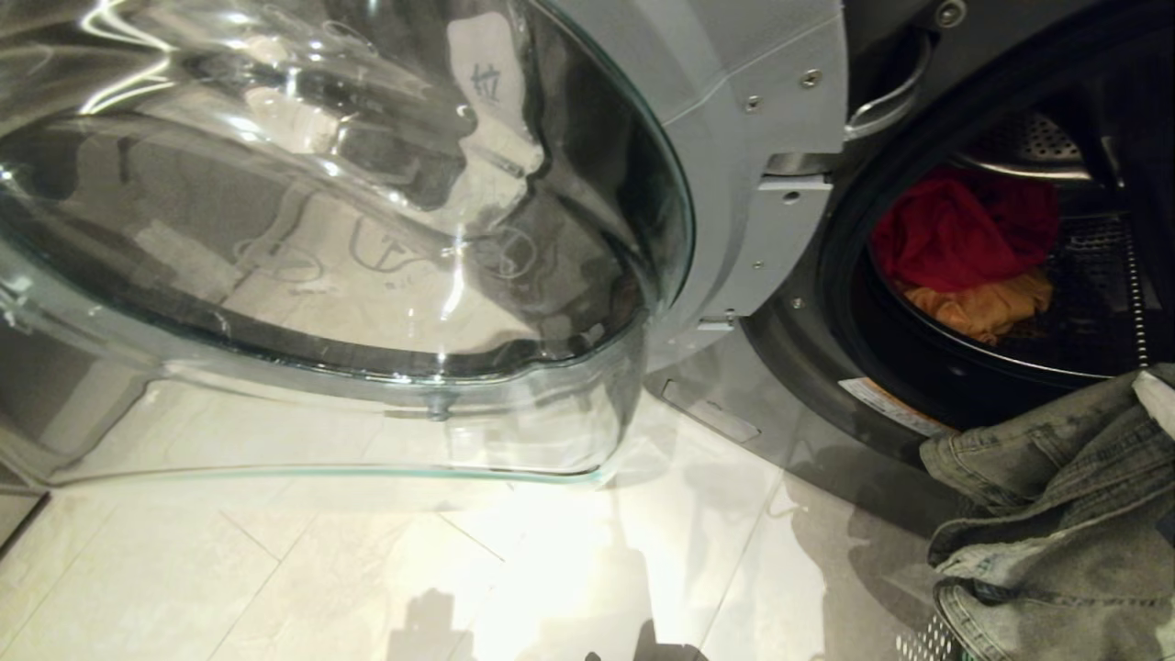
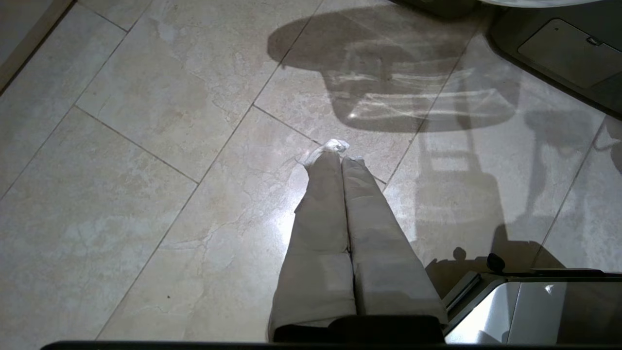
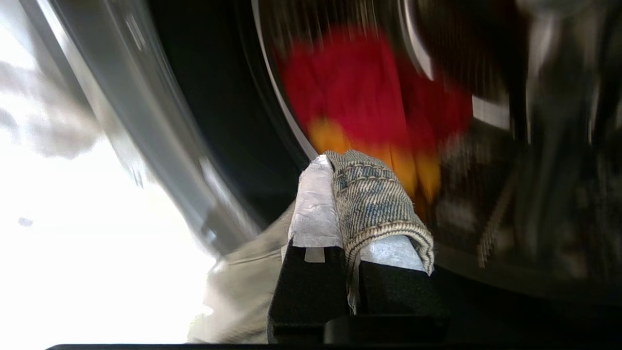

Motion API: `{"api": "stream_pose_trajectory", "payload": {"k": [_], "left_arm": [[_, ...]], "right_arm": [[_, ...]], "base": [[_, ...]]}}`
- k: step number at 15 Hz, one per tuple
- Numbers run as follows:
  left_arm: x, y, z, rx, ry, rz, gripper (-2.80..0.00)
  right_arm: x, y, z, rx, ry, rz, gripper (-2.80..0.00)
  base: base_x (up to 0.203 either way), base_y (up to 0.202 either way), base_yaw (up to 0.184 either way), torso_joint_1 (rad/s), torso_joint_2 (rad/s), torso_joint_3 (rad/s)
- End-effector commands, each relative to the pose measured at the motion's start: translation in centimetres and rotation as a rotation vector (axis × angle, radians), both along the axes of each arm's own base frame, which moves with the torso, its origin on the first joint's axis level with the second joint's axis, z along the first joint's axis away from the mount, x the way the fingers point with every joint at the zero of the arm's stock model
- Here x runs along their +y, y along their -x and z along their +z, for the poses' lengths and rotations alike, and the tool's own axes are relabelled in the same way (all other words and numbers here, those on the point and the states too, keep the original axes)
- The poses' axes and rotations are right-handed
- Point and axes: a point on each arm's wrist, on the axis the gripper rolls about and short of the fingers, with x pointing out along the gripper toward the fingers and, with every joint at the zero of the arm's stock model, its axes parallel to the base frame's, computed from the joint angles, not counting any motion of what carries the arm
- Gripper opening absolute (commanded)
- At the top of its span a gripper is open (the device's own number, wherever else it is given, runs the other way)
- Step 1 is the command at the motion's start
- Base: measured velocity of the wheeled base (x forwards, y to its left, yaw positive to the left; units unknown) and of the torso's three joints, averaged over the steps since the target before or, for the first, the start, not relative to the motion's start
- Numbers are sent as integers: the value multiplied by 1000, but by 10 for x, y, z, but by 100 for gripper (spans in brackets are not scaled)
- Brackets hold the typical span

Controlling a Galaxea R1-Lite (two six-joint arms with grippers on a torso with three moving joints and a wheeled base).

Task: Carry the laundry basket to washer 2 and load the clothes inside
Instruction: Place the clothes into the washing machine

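The washer [image 1: 808, 303] stands open on the right. In its drum lie a red garment [image 1: 955, 229] and an orange one [image 1: 982, 308]. A grey-blue denim garment [image 1: 1056, 514] hangs in front of the opening, low on the right. My right gripper [image 3: 335, 163] is shut on a denim fold [image 3: 374, 194], just outside the drum's rim. Its taped fingertip [image 1: 1158, 399] shows at the head view's right edge. A corner of the laundry basket [image 1: 929, 640] peeks out under the denim. My left gripper [image 2: 341, 154] is shut and empty, parked over the floor.
The washer's big glass door [image 1: 321, 229] is swung wide open and fills the left and centre of the head view. Pale tiled floor [image 1: 551, 569] lies below it. My own base [image 2: 534, 311] shows beside the left gripper.
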Motion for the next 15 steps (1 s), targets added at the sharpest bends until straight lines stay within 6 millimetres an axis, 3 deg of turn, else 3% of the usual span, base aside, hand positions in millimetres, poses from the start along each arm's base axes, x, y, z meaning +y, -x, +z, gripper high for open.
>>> {"api": "stream_pose_trajectory", "payload": {"k": [1,11,15], "left_arm": [[0,0,0,0,0,2,-280],[0,0,0,0,0,2,-280],[0,0,0,0,0,0,-280]], "right_arm": [[0,-3,3,-24,0,2,-280],[-2,-15,19,-102,-12,-31,-280],[-5,-24,39,-185,-72,-86,-280]], "base": [[2,5,56,2,-2,1],[0,0,0,0,0,0],[0,0,0,0,0,0]]}}
